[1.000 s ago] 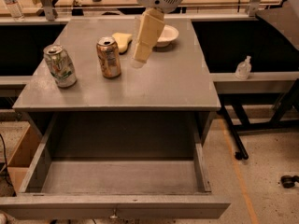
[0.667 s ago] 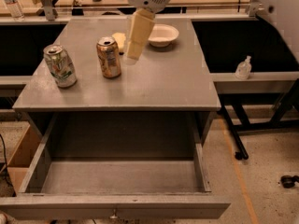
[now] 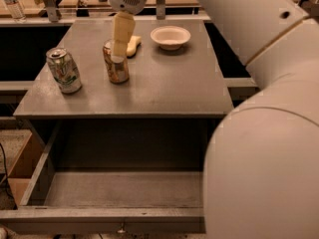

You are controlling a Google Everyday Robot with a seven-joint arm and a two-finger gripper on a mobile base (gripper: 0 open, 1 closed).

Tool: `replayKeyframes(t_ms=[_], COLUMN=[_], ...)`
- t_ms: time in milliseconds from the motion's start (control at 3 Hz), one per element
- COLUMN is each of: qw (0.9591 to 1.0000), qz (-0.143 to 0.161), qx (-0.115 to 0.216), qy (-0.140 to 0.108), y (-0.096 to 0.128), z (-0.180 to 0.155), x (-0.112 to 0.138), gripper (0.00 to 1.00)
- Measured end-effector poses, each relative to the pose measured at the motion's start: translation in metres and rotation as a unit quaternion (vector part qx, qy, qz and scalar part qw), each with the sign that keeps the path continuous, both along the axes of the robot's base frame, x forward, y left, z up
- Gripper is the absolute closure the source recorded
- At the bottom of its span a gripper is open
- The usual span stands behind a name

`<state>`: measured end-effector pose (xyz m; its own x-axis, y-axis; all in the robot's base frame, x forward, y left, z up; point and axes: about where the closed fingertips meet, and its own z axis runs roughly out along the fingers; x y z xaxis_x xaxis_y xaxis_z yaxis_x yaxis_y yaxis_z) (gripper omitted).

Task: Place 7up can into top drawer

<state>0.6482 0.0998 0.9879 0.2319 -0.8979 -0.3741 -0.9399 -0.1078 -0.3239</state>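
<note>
Camera view: gripper over the brown can, 7up can apart on the table

The gripper (image 3: 119, 54) hangs from its white wrist just above the golden-brown can (image 3: 115, 62), its tip at that can's top. Whether it is spread or pressed together I cannot tell from this angle; it appears to hold nothing. The 7up can (image 3: 64, 70) stands upright near the table (image 3: 169, 83) corner, toward the left edge of the picture and clear of the brown can. The top drawer (image 3: 124, 188) is pulled out below the table's front edge.

The step in hand looks like the reach for the 7up can. To do it well, the gripper should move sideways high enough to pass the brown can's rim, then come down centred on the 7up can and close on its middle, since the can looks dented and could tip.

The robot's own arm (image 3: 264, 133) fills the right side, hiding the drawer's right end and part of the table. A bowl (image 3: 170, 36) sits behind; the yellow thing (image 3: 132, 45) beside the gripper is too covered to name
</note>
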Motion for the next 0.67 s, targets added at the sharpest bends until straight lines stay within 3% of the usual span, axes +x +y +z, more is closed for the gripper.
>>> replayKeyframes(t_ms=[333, 667], qw=[0.9998, 0.9997], qz=[-0.011, 0.001], qx=[-0.013, -0.018], qy=[-0.011, -0.020], y=[0.030, 0.065], z=[-0.006, -0.008], x=[0.016, 0.018], gripper=[0.00, 0.00])
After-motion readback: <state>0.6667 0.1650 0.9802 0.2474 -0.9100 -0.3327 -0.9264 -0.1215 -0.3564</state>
